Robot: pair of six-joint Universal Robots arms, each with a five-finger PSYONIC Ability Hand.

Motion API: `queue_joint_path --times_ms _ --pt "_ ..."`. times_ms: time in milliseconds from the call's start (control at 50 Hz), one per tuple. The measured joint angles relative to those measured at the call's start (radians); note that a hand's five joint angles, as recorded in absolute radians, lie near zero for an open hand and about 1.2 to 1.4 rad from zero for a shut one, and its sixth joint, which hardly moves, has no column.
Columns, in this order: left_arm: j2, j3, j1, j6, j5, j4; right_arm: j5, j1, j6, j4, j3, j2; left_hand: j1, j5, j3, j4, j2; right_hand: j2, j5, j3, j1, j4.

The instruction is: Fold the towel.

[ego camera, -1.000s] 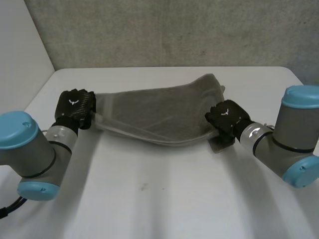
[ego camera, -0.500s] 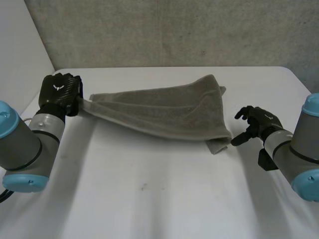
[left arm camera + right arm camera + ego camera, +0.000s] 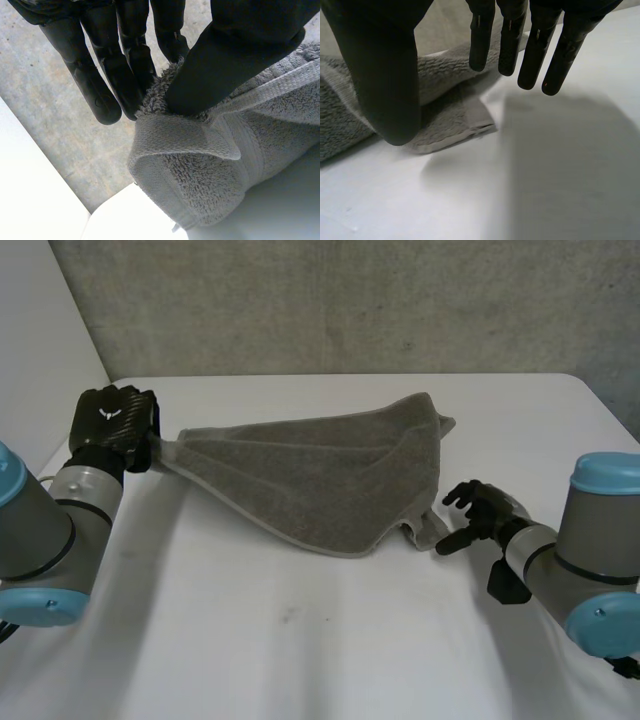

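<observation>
The white table [image 3: 300, 640] had the grey towel [image 3: 320, 475] bunched on its middle, a bit toward 12 o'clock. The left hand [image 3: 112, 425], at the towel's 9 o'clock, pinched a corner tight. The right hand [image 3: 478, 515], at 4 o'clock, was wide open just beside it.

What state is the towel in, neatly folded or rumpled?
Rumpled, loosely doubled over: the towel lies in uneven layers, one end pinched by the left hand; the right hand hangs open beside its other corner.
</observation>
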Motion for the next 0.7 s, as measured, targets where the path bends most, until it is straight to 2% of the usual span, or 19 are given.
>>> queue_joint_path --times_ms 220,480,520,540,580,640,660,700 --pt "0.009 -0.002 0.002 -0.002 0.000 -0.012 0.022 0.092 -0.001 -0.004 -0.054 0.061 0.000 0.000 0.000 0.000 0.000 0.000 0.000 0.000 0.000 0.000" --pt "0.009 -0.008 0.002 -0.001 0.001 -0.011 0.124 0.183 -0.002 -0.005 -0.214 0.186 0.000 0.000 0.000 0.000 0.000 0.012 0.039 0.003 0.002 0.004" --pt "0.009 -0.008 0.002 -0.001 0.001 -0.011 0.134 0.192 -0.005 -0.006 -0.240 0.203 0.000 0.000 0.000 0.000 0.000 0.086 0.101 0.042 0.063 0.039" --pt "0.009 -0.009 0.002 -0.001 0.001 -0.011 0.139 0.197 -0.006 -0.009 -0.249 0.208 0.000 0.000 0.000 0.000 0.000 0.311 0.313 0.296 0.242 0.292" --pt "0.009 -0.010 0.002 -0.001 0.001 -0.011 0.153 0.203 -0.008 -0.023 -0.262 0.218 0.000 0.000 0.000 0.000 0.000 0.583 0.592 0.461 0.470 0.486" --pt "0.009 -0.013 0.002 -0.001 0.001 -0.012 0.181 0.208 -0.014 -0.062 -0.263 0.214 0.000 0.000 0.000 0.000 0.000 0.679 0.693 0.541 0.527 0.552" --pt "0.009 -0.013 0.002 -0.001 0.001 -0.012 0.189 0.206 -0.017 -0.074 -0.264 0.208 0.000 0.000 0.000 0.000 0.000 0.687 0.702 0.655 0.528 0.668" --pt "0.009 -0.014 0.002 -0.001 0.001 -0.012 0.203 0.203 -0.029 -0.104 -0.257 0.186 0.000 0.000 0.000 0.000 0.000 0.687 0.702 0.655 0.528 0.668"
